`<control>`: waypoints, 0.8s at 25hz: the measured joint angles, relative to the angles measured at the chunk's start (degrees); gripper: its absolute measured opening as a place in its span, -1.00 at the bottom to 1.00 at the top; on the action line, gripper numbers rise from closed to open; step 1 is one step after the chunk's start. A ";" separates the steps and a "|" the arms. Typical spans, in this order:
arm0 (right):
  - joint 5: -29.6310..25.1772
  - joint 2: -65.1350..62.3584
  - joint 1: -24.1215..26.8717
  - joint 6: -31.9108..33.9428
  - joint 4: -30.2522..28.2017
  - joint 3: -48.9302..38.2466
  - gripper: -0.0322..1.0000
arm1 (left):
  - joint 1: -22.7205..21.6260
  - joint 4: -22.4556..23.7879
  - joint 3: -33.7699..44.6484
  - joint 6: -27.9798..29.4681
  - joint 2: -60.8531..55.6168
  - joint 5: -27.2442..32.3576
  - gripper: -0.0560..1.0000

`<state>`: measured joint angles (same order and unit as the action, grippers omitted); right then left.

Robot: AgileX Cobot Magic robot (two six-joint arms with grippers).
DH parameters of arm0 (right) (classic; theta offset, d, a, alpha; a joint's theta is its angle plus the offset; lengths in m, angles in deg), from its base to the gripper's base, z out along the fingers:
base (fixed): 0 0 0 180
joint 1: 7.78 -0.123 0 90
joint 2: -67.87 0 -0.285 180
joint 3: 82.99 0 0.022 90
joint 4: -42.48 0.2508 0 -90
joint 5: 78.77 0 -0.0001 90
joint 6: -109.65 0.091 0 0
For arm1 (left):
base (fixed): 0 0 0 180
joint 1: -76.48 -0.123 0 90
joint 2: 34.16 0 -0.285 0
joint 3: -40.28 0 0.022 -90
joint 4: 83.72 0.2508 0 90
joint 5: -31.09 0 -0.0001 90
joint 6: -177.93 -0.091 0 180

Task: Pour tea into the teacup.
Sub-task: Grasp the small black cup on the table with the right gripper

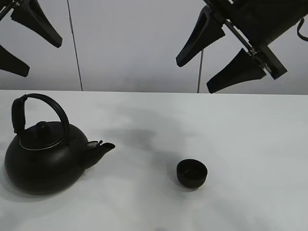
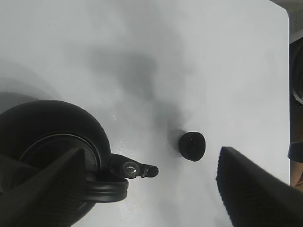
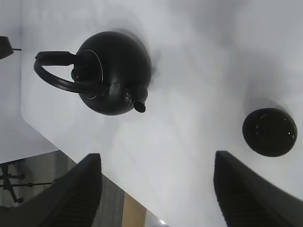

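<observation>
Nothing has been poured yet, as far as I can judge. The kettle [image 1: 43,159] stands upright on the table [image 1: 250,134], handle arched over its lid, and neither arm is touching it. Both hang in the air well above the tabletop.

The left gripper [image 1: 41,57] has its jaws spread wide with nothing between them. The kettle sits straight below it, under one finger, with the spout reaching out beneath the gap. The right gripper [image 1: 196,76] is also parted and empty, though it looks less widely spread. The teacup [image 1: 192,173] rests on the table below it, close under one finger. From the left gripper, the cup lies beyond the kettle's spout, toward the other finger and apart from the kettle. The spout points roughly at the cup. The cup's inside is dark with a few glints, so I cannot tell if it holds any liquid.

Everything is left to do: come down on the handle, lift, carry the spout over the cup and tip.

There is plenty of room. The stretch of table between spout and cup is bare, and nothing stands around the cup. The one thing to mind is the table edge, which runs close behind the kettle on the side away from the right gripper.
</observation>
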<state>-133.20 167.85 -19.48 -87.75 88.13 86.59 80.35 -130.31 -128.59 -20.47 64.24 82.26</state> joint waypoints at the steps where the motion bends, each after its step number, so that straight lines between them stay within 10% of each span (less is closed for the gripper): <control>1: 0.04 0.00 0.00 0.00 0.13 0.00 -0.04 | 0.00 0.00 0.00 0.00 0.00 0.00 0.15; 10: -0.64 0.00 0.00 -1.57 0.15 0.40 -0.04 | 0.00 0.00 0.00 0.00 0.00 0.00 0.15; 20: -11.91 0.00 -2.75 -1.19 -16.09 14.21 -0.04 | 0.00 0.00 0.00 0.00 0.00 0.00 0.15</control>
<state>-145.10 167.85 -22.23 -88.93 72.04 100.81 80.35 -130.31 -128.59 -20.47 64.24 82.26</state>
